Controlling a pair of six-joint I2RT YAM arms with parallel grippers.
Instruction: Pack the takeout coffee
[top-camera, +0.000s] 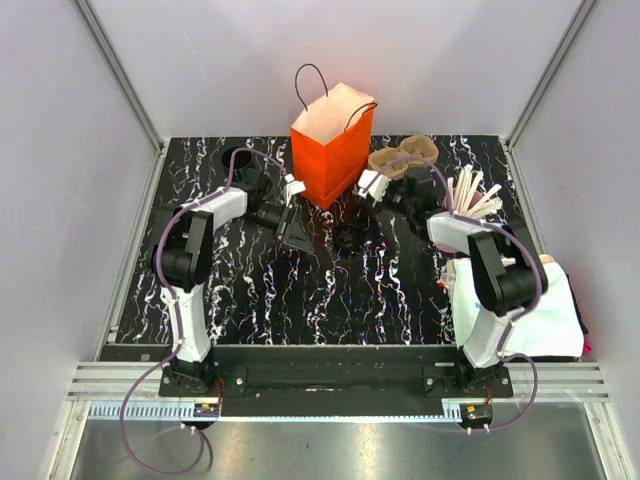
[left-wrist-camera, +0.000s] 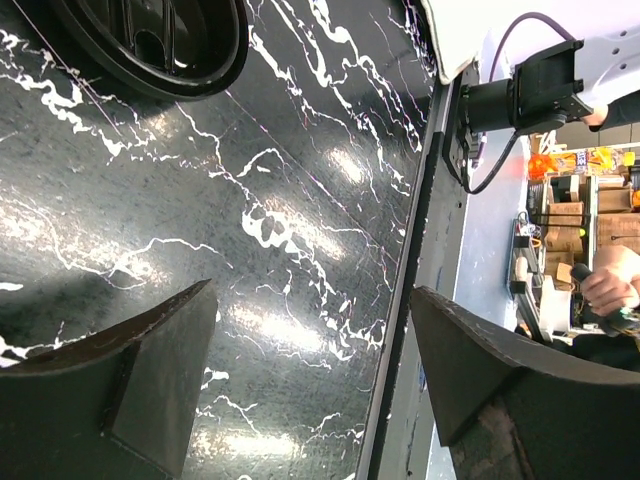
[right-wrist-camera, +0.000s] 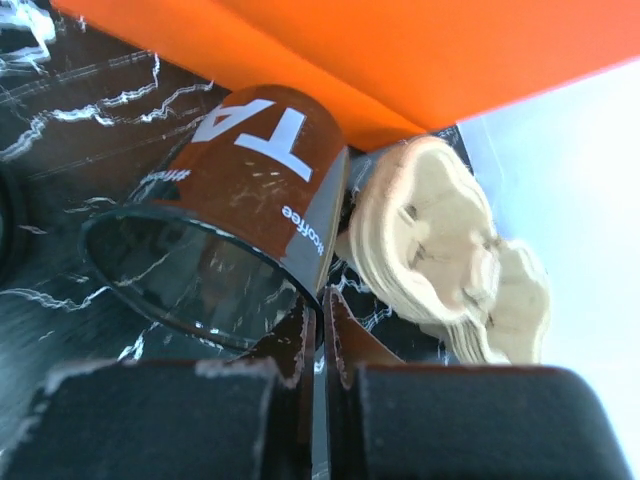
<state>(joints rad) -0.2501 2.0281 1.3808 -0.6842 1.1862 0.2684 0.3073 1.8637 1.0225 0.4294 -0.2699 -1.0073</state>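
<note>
Overhead and wrist views of a two-arm station.

The black, white-veined surface (top-camera: 300, 290) carries everything. An orange paper bag (top-camera: 330, 160) stands upright at the centre back with its mouth open. A white cloth (top-camera: 545, 320) lies at the right edge beside the right arm's base. A brown pulp tray (right-wrist-camera: 450, 250) lies just right of the bag. Nearer the front, a bundle of white sticks (top-camera: 470, 195) stands beside the right arm.

The takeout coffee cup (right-wrist-camera: 230, 200) is black with white lettering and has no lid on it. It sits at the foot of the bag, between the bag and the pulp tray. Its open mouth faces the right wrist camera, and the orange of the bag is reflected on its side. Whether it stands square or leans cannot be told.

A round black lid (top-camera: 350, 237) lies apart on the surface in front of the bag, between the two arms.

The right pincer (right-wrist-camera: 320, 310) is closed, its fingers nearly meeting and pinching the cup's wall at the rim. The left pincer (left-wrist-camera: 312, 300) is spread wide above bare surface near the lid, with nothing between its fingers.
</note>
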